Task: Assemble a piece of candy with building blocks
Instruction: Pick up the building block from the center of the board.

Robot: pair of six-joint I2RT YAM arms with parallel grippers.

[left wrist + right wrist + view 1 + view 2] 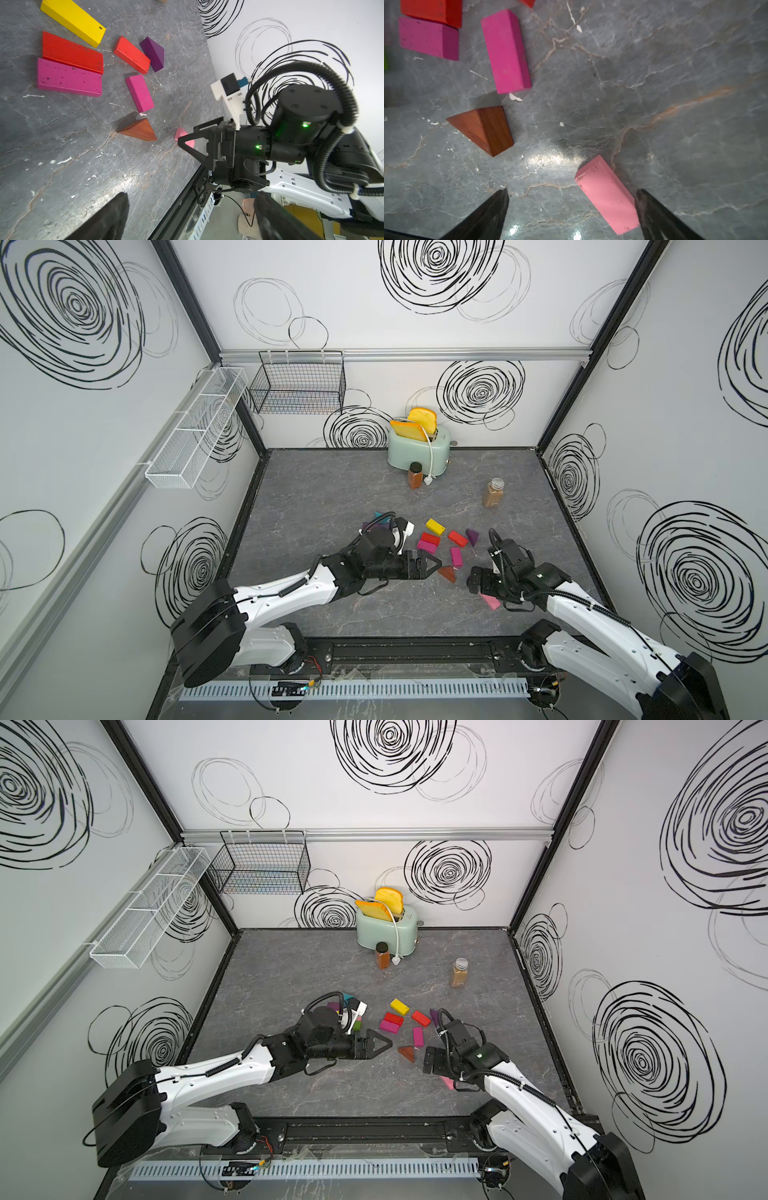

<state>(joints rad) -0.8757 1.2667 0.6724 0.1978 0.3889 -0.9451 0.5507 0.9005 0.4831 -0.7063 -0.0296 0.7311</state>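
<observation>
Near the front edge of the counter, toward its right side, the pale pink brick lies flat beneath the right gripper. The jaws are spread wide and empty. The brick sits off-centre between them, close to one finger, its long axis skewed. Farther in, the left gripper, likewise spread and empty, points at the brown wedge. Beyond lie the other building blocks. The right arm looks nearer the pink brick.
</observation>
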